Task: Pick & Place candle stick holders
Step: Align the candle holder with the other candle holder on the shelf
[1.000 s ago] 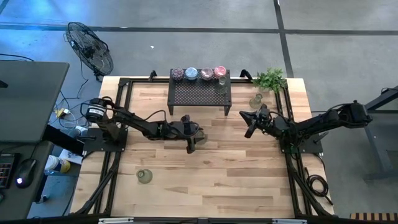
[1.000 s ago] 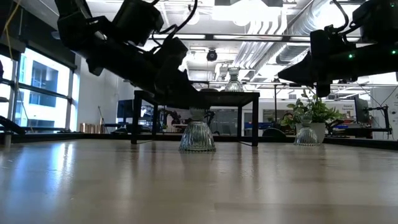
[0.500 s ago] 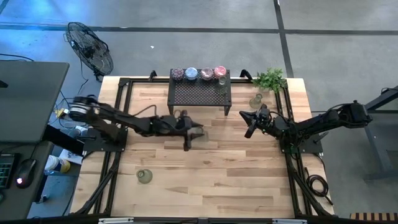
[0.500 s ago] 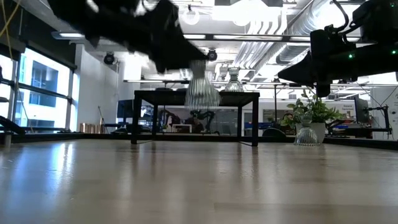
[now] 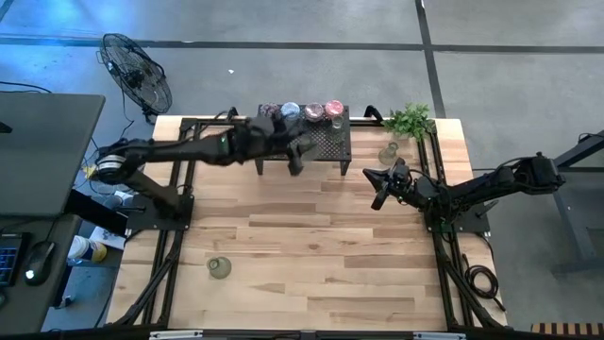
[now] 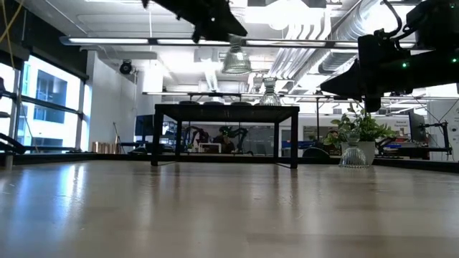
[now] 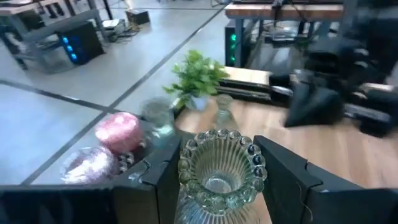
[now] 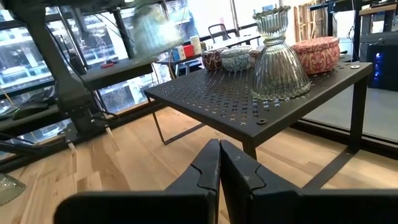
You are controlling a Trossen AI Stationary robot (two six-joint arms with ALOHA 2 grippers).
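**A glass cup is hanging in the air over the black rack**

The left gripper (image 5: pixel 298 151) is holding a clear ribbed glass candle stick holder (image 7: pixel 219 168) up in the air. Its two dark fingers (image 7: pixel 283 171) are squeezing the cup from both sides. In the low view the cup (image 6: pixel 236 60) is hanging well above the top of the black mesh metal rack (image 5: pixel 304 142), not touching it. From above, the gripper is sitting over the front edge of the rack.

Four round cups are standing in a row along the back of the rack: a mottled purple one (image 5: pixel 269 112), a pale blue one (image 5: pixel 290 111), a brownish pink one (image 5: pixel 313 112) and a bright pink one (image 5: pixel 333 109). Another clear glass holder (image 8: pixel 277 57) is standing upright on the rack just beside the bright pink cup.

To the right of the rack, a green leafy plant (image 5: pixel 411 120) is sitting at the table's corner, with one more clear glass cup (image 5: pixel 386 154) near it. An olive-green glass cup (image 5: pixel 219 267) is standing well apart from the rack, near the front of the wooden table (image 5: pixel 311 274).

The right gripper (image 5: pixel 376 194) is waiting to the right of the rack with its fingers pressed shut and nothing in them.
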